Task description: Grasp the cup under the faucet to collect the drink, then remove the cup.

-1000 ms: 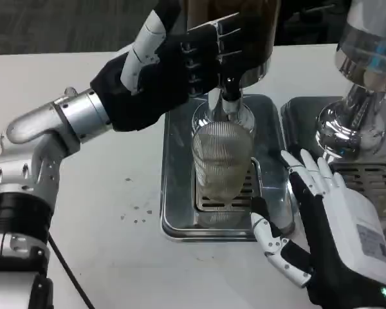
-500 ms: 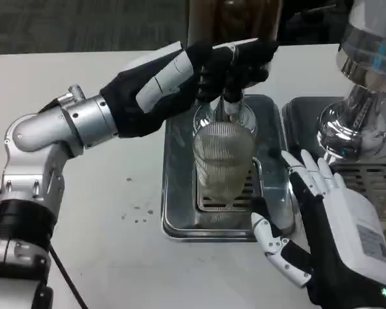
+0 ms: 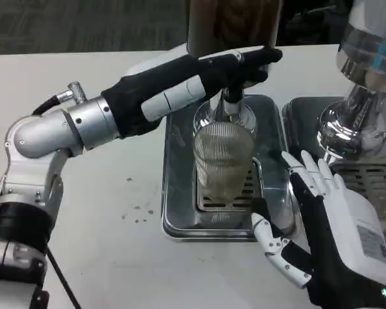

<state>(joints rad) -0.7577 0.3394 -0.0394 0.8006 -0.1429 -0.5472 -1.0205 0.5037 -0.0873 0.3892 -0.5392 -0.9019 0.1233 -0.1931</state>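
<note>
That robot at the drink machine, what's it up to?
It is filling a cup. The left hand reaches across to the faucet of the dispenser, fingers lying on its lever. A ribbed clear cup stands on the metal drip tray right under the faucet. The right hand waits open beside the cup, not touching it.
</note>
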